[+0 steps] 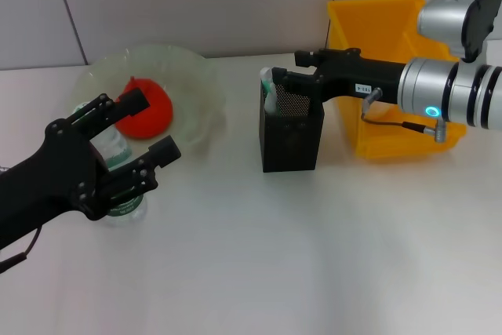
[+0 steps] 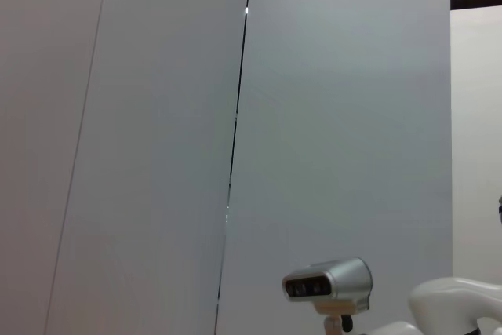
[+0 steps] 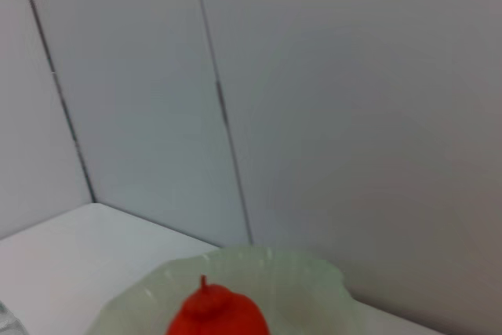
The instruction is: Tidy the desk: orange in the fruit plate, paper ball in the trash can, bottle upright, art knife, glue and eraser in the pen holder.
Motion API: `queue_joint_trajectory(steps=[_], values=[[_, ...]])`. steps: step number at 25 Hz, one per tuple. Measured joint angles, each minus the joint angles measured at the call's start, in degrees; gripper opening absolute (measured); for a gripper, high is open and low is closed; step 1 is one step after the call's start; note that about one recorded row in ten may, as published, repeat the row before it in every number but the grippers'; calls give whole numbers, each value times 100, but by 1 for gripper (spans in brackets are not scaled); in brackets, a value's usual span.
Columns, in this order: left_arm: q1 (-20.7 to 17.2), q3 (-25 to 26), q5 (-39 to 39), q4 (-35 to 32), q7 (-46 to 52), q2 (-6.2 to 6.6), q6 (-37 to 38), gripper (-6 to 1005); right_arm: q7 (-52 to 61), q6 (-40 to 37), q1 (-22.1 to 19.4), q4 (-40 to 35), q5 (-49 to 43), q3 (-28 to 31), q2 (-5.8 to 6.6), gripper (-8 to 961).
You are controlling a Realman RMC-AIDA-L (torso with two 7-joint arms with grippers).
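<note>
In the head view the orange (image 1: 147,109) lies in the clear glass fruit plate (image 1: 196,76) at the back left; the right wrist view shows the orange (image 3: 216,313) and plate (image 3: 314,288) too. The clear bottle (image 1: 119,154) with a green label stands upright in front of the plate. My left gripper (image 1: 147,127) is open, its fingers on either side of the bottle. My right gripper (image 1: 282,68) hovers open over the black mesh pen holder (image 1: 292,140). A pale green-white item (image 1: 269,93) sticks up in the holder's left corner. Paper ball, art knife and eraser are not visible.
The yellow trash can (image 1: 376,45) stands to the right of the pen holder, under my right arm. A wall runs along the table's back edge. The left wrist view shows only wall panels and the robot's head (image 2: 328,280).
</note>
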State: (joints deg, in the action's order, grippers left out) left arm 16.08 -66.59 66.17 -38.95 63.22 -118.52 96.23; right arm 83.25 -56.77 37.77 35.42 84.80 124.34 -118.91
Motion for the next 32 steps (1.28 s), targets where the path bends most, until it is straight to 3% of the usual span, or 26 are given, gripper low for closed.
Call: queue_joint_trajectory(steps=[8, 13, 14, 15, 19, 24, 32], values=[[-2, 156, 48, 16, 213, 40, -114, 802, -18, -687, -331, 678, 23, 45, 0, 664], [-50, 463, 313, -25, 366, 156, -131, 802, -73, -1223, -741, 1319, 82, 47, 1, 762], [-48, 490, 413, -33, 418, 242, -119, 802, -122, -1565, -929, 1563, 103, 47, 19, 766], [-48, 490, 413, -33, 418, 242, -119, 802, -122, -1565, -929, 1563, 103, 47, 19, 770], [97, 506, 844, -36, 749, 541, -125, 802, -158, -2332, -1345, 2035, 104, 47, 35, 783], [161, 674, 1133, -79, 842, 644, -151, 802, -294, -3379, -1582, 2193, 71, 46, 35, 782], [126, 707, 1637, -461, 1045, 667, -79, 802, -313, -4344, -1836, 2398, -65, -18, -12, 780]])
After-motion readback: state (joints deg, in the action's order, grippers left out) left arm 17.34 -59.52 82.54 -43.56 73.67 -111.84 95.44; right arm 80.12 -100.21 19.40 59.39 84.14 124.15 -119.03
